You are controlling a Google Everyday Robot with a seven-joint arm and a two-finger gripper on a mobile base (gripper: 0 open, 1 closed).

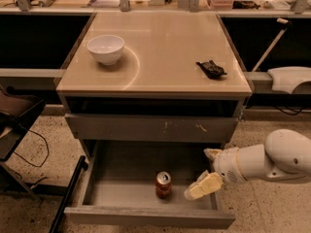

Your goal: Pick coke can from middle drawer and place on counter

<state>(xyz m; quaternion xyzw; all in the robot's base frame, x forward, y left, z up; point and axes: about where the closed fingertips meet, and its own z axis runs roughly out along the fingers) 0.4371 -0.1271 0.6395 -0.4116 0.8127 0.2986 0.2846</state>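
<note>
The coke can stands upright in the open middle drawer, near the middle of its front part. The gripper comes in from the right on a white arm and sits over the drawer's right side, a short way right of the can and not touching it. Its pale fingers are spread apart and hold nothing. The beige counter is the cabinet top above the drawer.
A white bowl sits at the counter's left. A small black object lies at its right. A closed drawer front with pale scratch marks is above the open drawer. A dark chair stands at the left.
</note>
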